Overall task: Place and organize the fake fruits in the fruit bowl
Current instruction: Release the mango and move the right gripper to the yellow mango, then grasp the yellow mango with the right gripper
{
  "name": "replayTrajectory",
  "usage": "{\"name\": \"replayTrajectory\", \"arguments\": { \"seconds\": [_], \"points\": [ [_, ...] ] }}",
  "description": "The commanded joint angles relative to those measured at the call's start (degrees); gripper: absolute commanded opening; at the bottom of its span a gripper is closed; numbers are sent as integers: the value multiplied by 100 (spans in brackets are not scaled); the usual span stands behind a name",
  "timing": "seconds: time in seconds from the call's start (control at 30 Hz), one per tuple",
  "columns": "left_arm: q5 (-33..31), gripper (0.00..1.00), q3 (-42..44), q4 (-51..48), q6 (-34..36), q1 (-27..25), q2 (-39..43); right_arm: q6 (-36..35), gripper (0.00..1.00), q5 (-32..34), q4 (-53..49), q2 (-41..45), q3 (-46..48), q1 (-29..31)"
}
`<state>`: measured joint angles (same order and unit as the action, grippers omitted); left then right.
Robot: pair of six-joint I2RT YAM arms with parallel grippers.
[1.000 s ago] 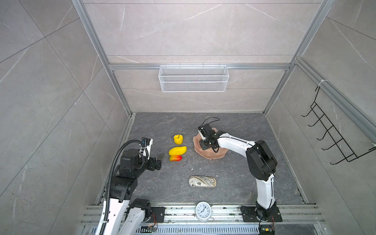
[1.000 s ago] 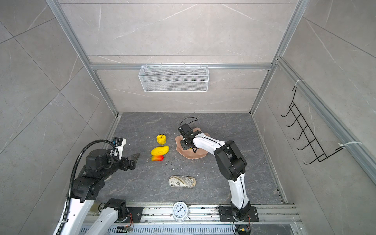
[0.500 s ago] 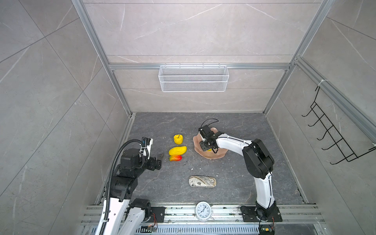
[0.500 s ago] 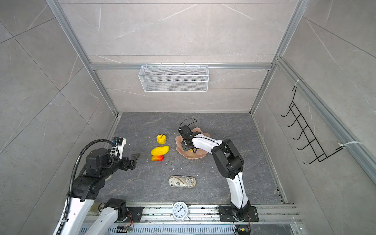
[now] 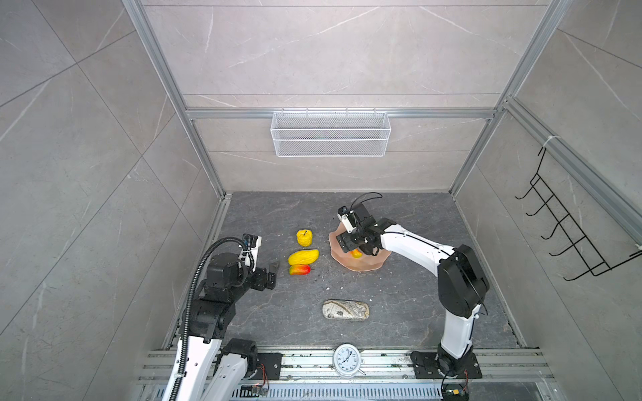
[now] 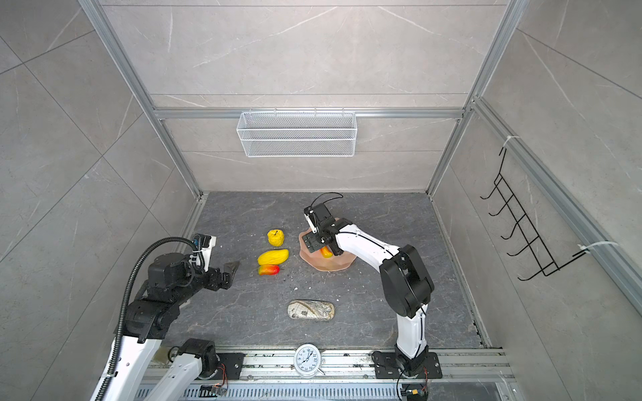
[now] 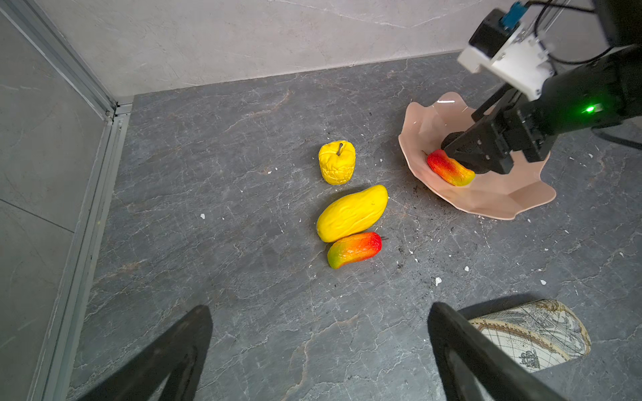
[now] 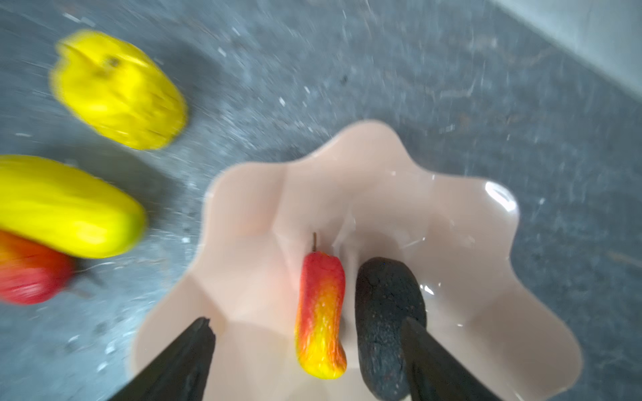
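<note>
- Right claw point(image 8: 305, 323) hangs low inside the bowl point(image 8: 469, 243) with its jaws spread wide, gripping nothing. The mango point(image 8: 321, 312) lies loose on the bowl's floor between them.
- One of its fingers point(image 8: 437, 364) overlaps the black fruit point(image 8: 385, 312) in the right wrist view. You cannot tell from that whether it touches the fruit or sits just above it.
- Left claw point(image 7: 321, 308) is also wide open and empty. It hovers over the counter point(image 7: 243, 173), facing the loose fruits but well apart from them.
- You look to be at the end of a drop-off: the mango and the black fruit lie side by side in the bowl, so two of the five are in.
- Three fruits wait on the counter beside the bowl, between it and the left claw. The bumpy yellow fruit point(image 7: 337, 163) stands alone, with the long yellow fruit point(image 7: 351, 213) near it. The second mango point(image 7: 354, 249) lies against the long one.
- Your next move is probably to lift the right claw straight up, clear of the wavy rim, before you swing it away. A sideways pull could drag the black fruit or tip the bowl.
- Then pick one of the three. The bumpy one looks simplest because nothing touches it.
- Taking the long yellow fruit or the second mango will likely nudge its neighbour, so close across the narrow width.
- Set each one down on bare bowl floor, beside the pair rather than on top.
</note>
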<state>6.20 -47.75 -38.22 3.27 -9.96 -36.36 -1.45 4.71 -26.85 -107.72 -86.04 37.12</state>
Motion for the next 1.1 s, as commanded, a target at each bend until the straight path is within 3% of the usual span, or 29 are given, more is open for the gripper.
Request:
{"name": "replayTrajectory", "arguments": {
  "seconds": [0.0, 0.17, 0.2, 0.4, 0.67, 1.07],
  "points": [
    [73, 100, -77, 163, 139, 38, -11, -608, 91, -674, -13, 205, -110, 331],
    [90, 100, -68, 165, 146, 38, -2, -1132, 93, -998, -251, -399, -671, 882],
    [92, 100, -68, 161, 144, 38, 7, -1210, 99, -1005, -305, -557, -808, 954],
    [100, 100, -60, 155, 130, 43, 36, -1398, 100, -1272, -451, -1509, -1794, 1068],
    [55, 100, -51, 157, 139, 38, 72, -1335, 90, -1283, -1037, -2686, -3198, 1066],
    [51, 100, -51, 161, 139, 40, 67, -1252, 75, -1462, -1176, -3146, -3476, 1066]
  ]
}}
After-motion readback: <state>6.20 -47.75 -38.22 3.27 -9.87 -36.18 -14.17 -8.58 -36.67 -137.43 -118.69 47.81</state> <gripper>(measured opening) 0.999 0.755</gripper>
